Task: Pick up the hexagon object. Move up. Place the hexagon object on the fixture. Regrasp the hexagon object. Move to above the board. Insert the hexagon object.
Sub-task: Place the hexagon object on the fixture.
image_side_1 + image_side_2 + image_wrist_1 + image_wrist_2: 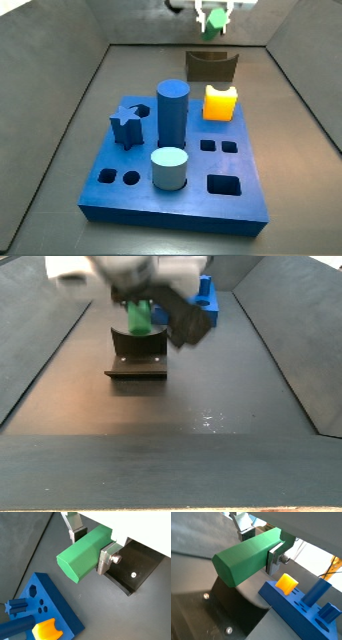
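My gripper (92, 546) is shut on the green hexagon object (83, 554), its silver fingers (105, 559) clamped on two opposite faces near one end. It shows the same way in a wrist view (246, 556). In a side view the gripper (214, 22) holds the green piece (214, 20) high above the dark fixture (211, 66). In a side view the piece (139, 318) hangs just over the fixture (138, 354). The fixture's plate lies under the piece in both wrist views (137, 567) (218, 614). The blue board (181, 170) stands nearer the front.
On the board stand a tall blue cylinder (173, 112), a pale blue cylinder (168, 167), a blue star peg (130, 125) and an orange-yellow block (221, 102). Several cut-out holes (226, 185) show. Grey walls (54, 120) enclose the floor.
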You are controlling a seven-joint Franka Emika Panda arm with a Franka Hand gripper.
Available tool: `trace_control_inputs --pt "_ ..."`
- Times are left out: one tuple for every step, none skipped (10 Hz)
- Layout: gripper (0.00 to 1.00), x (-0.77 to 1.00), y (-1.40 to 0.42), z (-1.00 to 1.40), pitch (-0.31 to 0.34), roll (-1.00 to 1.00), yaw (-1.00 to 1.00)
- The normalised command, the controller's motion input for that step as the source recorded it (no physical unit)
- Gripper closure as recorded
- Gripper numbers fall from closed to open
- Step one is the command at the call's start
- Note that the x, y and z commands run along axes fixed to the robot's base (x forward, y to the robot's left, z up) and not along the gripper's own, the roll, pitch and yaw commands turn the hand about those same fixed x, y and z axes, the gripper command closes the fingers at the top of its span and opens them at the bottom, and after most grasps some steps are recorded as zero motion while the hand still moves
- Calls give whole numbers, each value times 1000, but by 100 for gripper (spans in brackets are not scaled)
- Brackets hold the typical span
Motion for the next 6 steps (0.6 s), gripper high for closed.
trace_control_inputs --pt "100 179 145 -1000 78 -365 -251" --pt "100 193 138 -1000 33 -227 -242" --pt "100 166 113 -812 -23 -147 -214" --pt "100 120 88 -534 -62 -138 -173" --pt "100 105 69 -347 -86 -131 -138" --pt "100 97 58 -230 -97 -125 -114"
